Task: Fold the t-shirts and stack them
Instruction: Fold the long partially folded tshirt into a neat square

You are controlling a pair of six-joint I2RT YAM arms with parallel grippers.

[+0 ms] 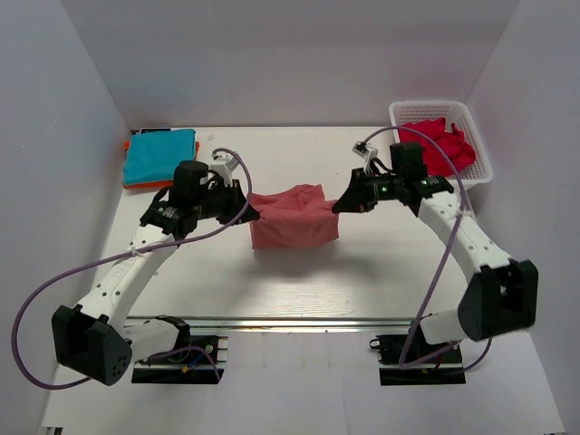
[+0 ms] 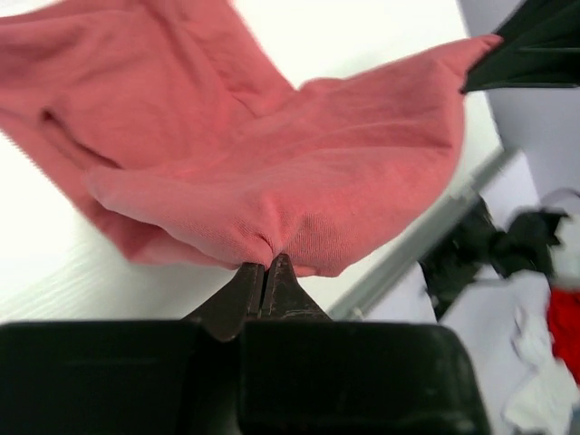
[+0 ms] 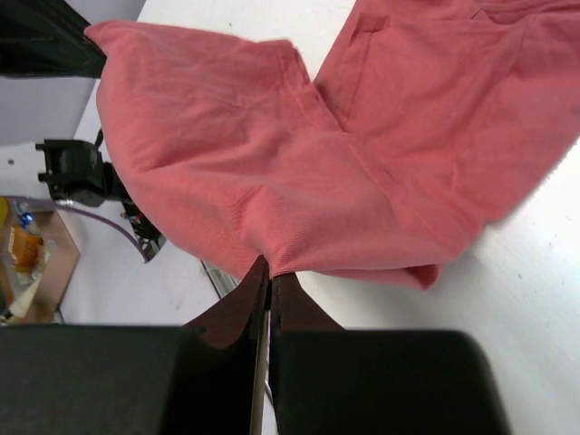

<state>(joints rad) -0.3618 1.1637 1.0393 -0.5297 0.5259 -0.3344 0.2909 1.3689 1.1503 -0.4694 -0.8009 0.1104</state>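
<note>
L pincer (image 2: 265, 268) & R pincer (image 3: 270, 272) both clamped tight on soft dusty salmon-red cotton tee (image 1: 294, 217), one edge each, stretched btwn them over white surface (image 1: 299, 285), mid. Folded teal tee (image 1: 159, 156) lies back-left; crumpled crimson tee (image 1: 442, 145) in white plastic lattice basket (image 1: 486, 163).

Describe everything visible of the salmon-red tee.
The salmon-red tee is a plain, soft knit, cotton by its look, bunched and creased, not yet folded flat. It hangs stretched over the middle of the table: the left gripper is shut on one edge, the right gripper shut on the opposite edge. Its lower part sags towards the table; whether it touches I cannot tell.
</note>
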